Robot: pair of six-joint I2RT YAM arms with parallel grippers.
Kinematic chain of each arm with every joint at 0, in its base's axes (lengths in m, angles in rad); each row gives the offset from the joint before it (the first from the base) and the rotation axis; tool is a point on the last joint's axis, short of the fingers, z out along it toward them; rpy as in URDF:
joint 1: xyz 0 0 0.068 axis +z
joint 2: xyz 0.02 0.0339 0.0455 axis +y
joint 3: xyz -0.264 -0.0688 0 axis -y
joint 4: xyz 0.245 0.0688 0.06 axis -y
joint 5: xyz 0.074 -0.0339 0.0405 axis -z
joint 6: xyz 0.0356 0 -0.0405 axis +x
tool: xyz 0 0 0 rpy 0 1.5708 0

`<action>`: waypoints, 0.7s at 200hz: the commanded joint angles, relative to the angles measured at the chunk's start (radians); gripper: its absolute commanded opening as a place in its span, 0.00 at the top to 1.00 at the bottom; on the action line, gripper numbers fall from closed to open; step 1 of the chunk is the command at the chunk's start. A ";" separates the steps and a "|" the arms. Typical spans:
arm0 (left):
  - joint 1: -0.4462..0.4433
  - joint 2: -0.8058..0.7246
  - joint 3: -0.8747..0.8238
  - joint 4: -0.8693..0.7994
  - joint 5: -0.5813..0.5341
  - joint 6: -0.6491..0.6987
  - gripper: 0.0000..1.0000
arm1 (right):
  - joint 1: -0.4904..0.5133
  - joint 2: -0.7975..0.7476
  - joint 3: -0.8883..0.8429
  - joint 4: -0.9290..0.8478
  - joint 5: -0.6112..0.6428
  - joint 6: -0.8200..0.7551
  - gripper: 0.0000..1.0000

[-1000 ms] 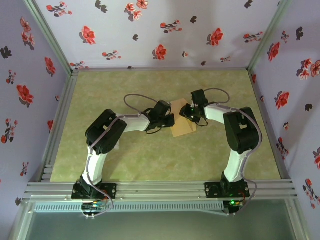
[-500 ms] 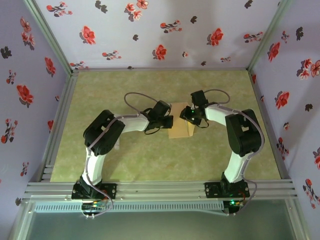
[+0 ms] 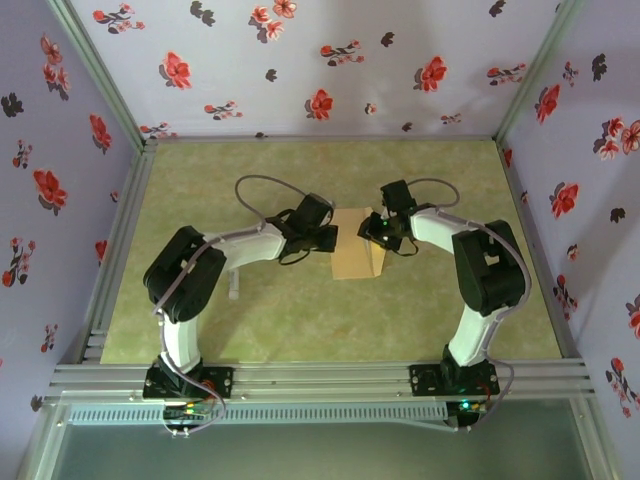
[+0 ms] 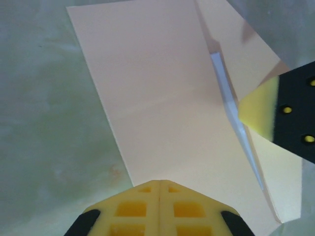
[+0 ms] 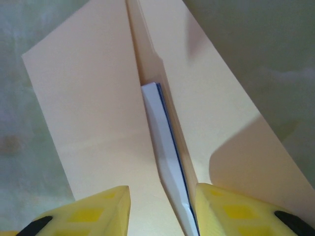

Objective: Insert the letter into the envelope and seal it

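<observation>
once swung straighter on the surface (image 3: 250,320), squarer to both arms.
envelope (image 3: 355,262) flat at mid-surface, flap unsealed; left tool (image 4: 160,184) clenched empty at its edge, drawn back leftward; right tool (image 5: 162,191) released slightly wider, astride the letter (image 5: 165,147), almost fully inside; sealing apparently next.

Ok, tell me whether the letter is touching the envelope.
Touching. The right wrist view shows the letter's white, blue-edged strip tucked into the envelope's mouth, beside its flap.
</observation>
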 commanded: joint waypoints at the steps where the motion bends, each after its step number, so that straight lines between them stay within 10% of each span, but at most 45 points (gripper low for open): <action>1: 0.037 0.028 0.007 -0.023 -0.031 0.032 1.00 | 0.006 0.034 0.045 -0.003 -0.017 0.007 0.60; 140: 0.085 0.202 0.114 -0.007 0.020 0.011 1.00 | 0.023 0.119 0.109 -0.045 0.033 -0.010 0.59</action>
